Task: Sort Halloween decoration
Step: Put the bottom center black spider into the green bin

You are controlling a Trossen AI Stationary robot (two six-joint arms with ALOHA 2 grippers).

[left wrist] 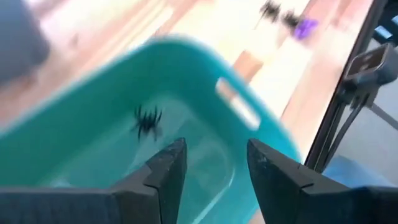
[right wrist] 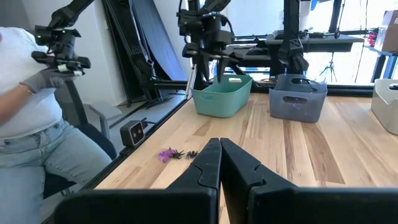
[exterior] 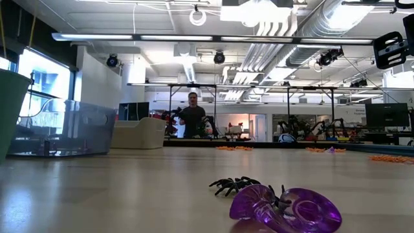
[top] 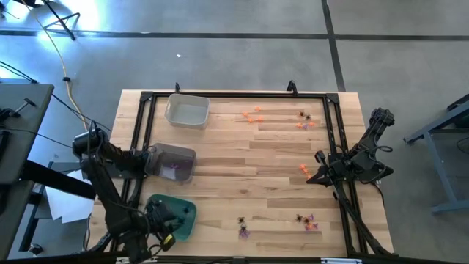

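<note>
My left gripper [left wrist: 211, 168] is open, fingers apart with nothing between them, hovering over the green tray [left wrist: 81, 106]. One black spider [left wrist: 147, 121] lies inside the tray, just ahead of my fingertips. My right gripper [right wrist: 219, 163] is closed and empty, over the table's [top: 249, 158] right side. An orange trinket [top: 304, 170] sits just beside it. Purple and black pieces [right wrist: 175, 154] lie ahead of it, more orange ones [top: 253, 115] well apart. A grey tray [top: 174, 161] and a clear tray [top: 187, 111] sit beyond my left gripper.

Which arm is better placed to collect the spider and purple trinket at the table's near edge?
Left, probably: its open hand hovers over the green tray, beside that pair. The right hand sits farther off, shut.
</note>
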